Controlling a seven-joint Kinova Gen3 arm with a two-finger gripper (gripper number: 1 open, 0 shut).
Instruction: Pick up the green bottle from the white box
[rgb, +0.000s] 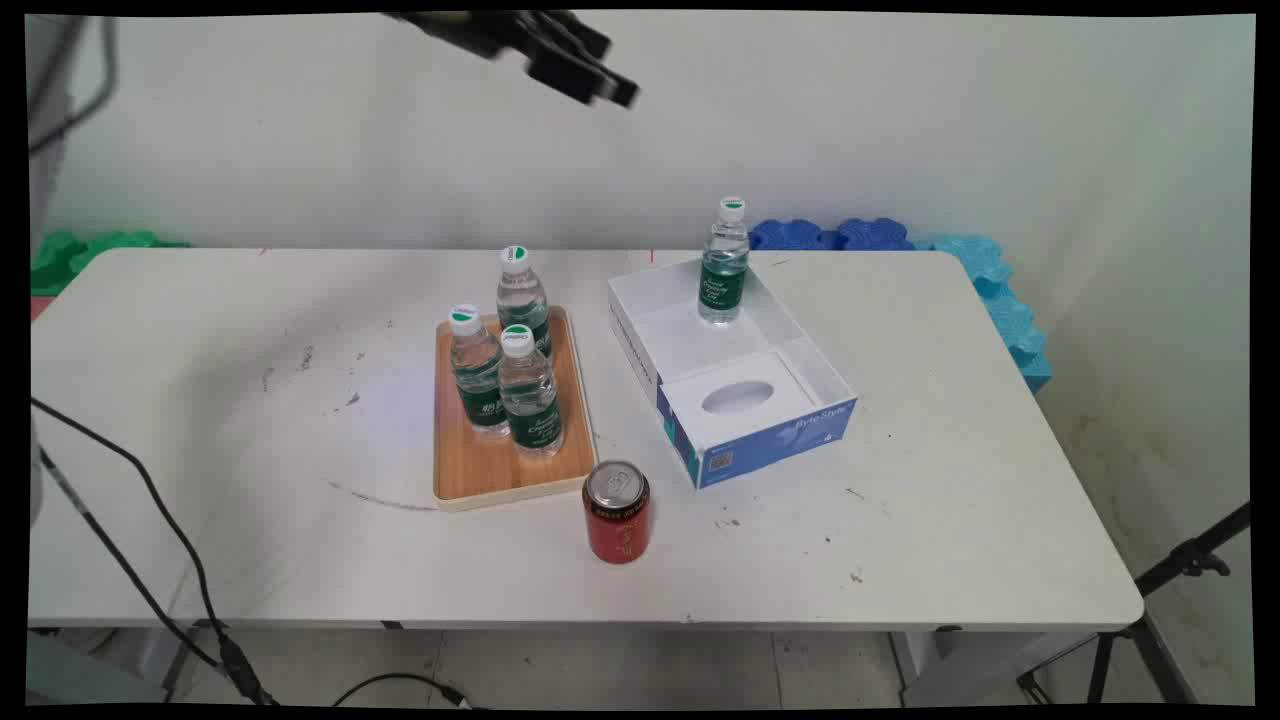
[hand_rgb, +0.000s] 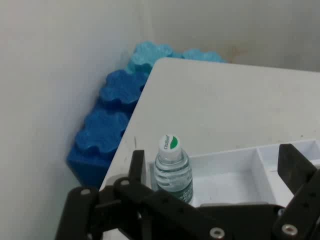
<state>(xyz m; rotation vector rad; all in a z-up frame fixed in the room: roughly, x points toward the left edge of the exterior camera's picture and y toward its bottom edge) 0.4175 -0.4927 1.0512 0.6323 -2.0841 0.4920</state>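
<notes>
My gripper (rgb: 590, 75) hangs high above the white table (rgb: 960, 480), up near the top of the main view, holding nothing, its fingers (hand_rgb: 137, 165) spread wide apart. Looking down along them in the hand view, I see a water bottle (hand_rgb: 172, 172) with a white and green cap standing upright between my fingers but far below them. That bottle (rgb: 723, 262) stands in the far compartment of an open white and blue box (rgb: 770, 435). Left of the box, three more water bottles (rgb: 505, 365) stand upright together on a wooden tray (rgb: 480, 475). A red drink can (rgb: 617, 512) stands just in front of the tray's near right corner. Blue foam blocks (hand_rgb: 107, 125) lie past the table's far edge.
</notes>
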